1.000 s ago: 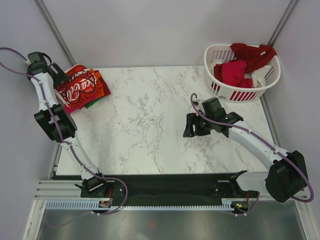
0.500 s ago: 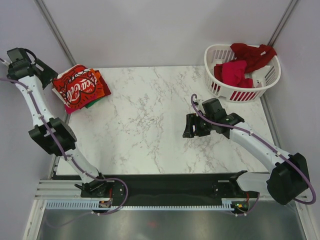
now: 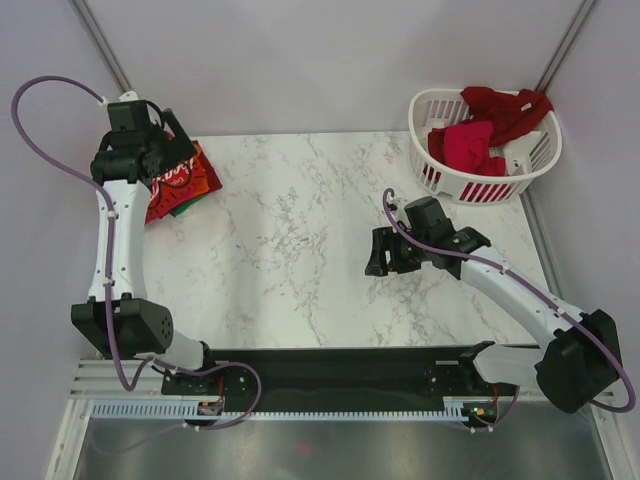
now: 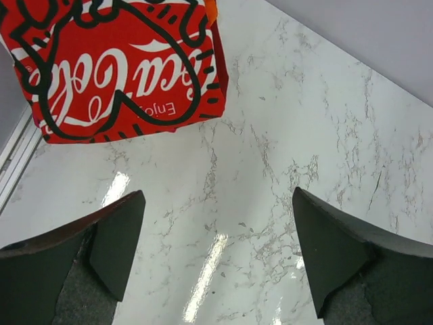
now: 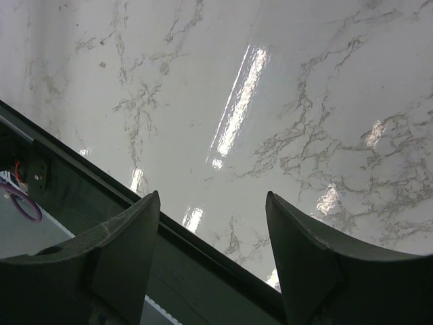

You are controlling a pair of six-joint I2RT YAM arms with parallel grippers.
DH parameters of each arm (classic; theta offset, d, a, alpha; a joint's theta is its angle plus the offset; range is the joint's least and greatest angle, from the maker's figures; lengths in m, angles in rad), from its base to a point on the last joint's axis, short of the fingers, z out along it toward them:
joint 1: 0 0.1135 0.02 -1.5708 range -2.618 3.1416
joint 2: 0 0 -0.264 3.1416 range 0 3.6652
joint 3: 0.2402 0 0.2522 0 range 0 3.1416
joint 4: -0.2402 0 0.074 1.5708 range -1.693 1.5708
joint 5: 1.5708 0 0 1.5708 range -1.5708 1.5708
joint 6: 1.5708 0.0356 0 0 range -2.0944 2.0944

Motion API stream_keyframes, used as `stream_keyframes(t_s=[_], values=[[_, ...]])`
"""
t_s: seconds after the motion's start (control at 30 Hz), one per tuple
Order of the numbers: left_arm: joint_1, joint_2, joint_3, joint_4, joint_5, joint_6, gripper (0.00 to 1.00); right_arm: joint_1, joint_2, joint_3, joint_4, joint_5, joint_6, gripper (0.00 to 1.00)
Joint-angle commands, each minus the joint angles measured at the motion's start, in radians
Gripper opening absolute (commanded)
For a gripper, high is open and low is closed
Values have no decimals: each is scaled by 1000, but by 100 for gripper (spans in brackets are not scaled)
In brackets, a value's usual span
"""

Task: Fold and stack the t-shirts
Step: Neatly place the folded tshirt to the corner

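Left arm [image 3: 110, 230] is swinging back in from off the left edge. Left tool [image 4: 216, 264] is hovering just beside the folded stack [image 4: 122, 68] at the far-left worktop [image 3: 300, 230] corner, jaws spread, empty. Right tool [image 5: 210, 257] is spread too, empty, mid-worktop. Loose shirts [image 3: 468, 145] are sitting in the basket [image 3: 480, 190]: light, limp, probably bunching, so pinching a hem or collar edge looks best. The arm is covering part of the stack from above, and the lower basket contents are unreadable.

Robot lab cell, marble tabletop [image 3: 290, 260], grey walls [image 3: 320, 60]
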Motion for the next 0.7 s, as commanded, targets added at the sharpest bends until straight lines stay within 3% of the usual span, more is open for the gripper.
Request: stream_keyframes(t_s=[0.0, 0.17, 0.27, 0.33, 0.5, 0.67], values=[[-25, -33, -99, 128, 89, 53, 96, 7, -48, -7, 19, 6, -3, 73], [-250, -223, -407, 335, 186, 71, 96, 15, -93, -16, 21, 6, 9, 74], [-379, -350, -561, 383, 178, 99, 96, 16, -105, -6, 5, 11, 20, 74], [-469, -430, -638, 414, 91, 117, 95, 21, -117, 2, 4, 3, 26, 74], [-497, -840, -949, 567, -45, 201, 100, 32, -203, -7, 31, 29, 40, 78], [-496, -1168, -1217, 857, -70, 448, 100, 30, -301, -15, 14, 197, 72, 80]])
